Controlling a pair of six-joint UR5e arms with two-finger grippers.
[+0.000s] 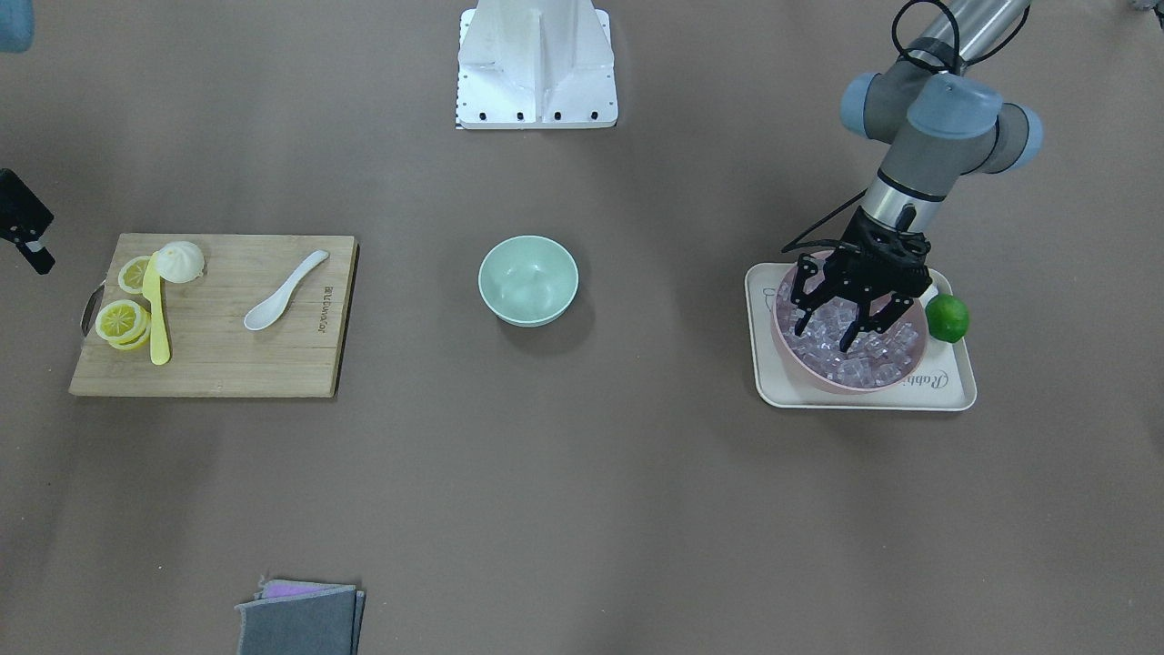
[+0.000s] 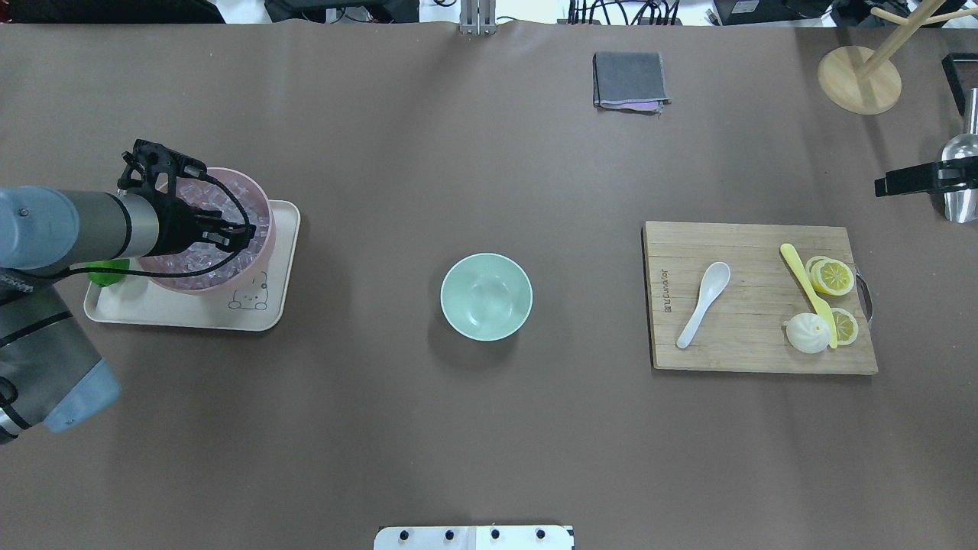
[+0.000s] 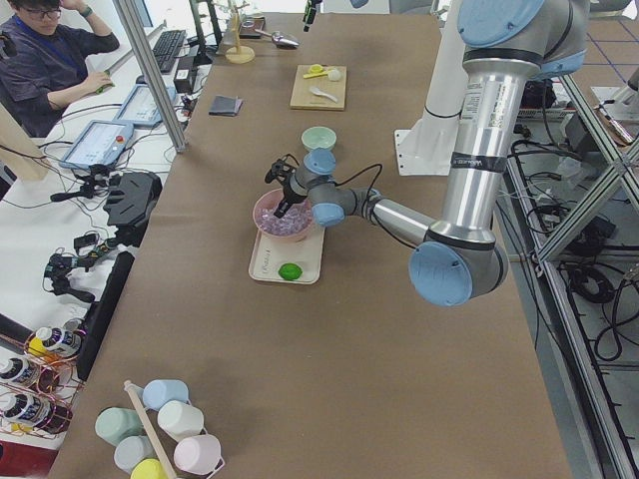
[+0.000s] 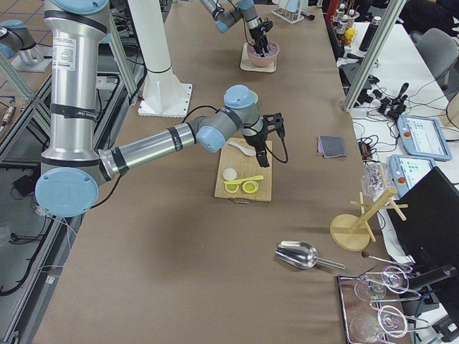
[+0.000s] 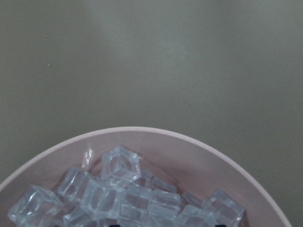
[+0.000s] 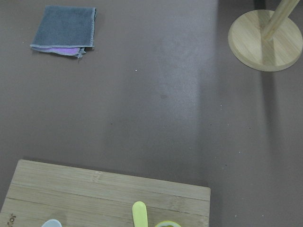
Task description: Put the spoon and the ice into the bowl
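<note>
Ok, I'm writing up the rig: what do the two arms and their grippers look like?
The left arm and right arm are silver tubes with pale blue joint caps; a white label wraps the right one's upright tube. The left gripper and right gripper are black, with a skeletal linkage build. A thin black cable loops off the left wrist.

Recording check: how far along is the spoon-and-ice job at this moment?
Nothing looks done: the mint bowl is empty. In hand: the left gripper is open, its fingers down among the ice in the pink bowl, with no cube visibly gripped. Left to do: ice into the mint bowl, and the spoon, lying untouched on the cutting board, with the right gripper off to the board's side.
</note>
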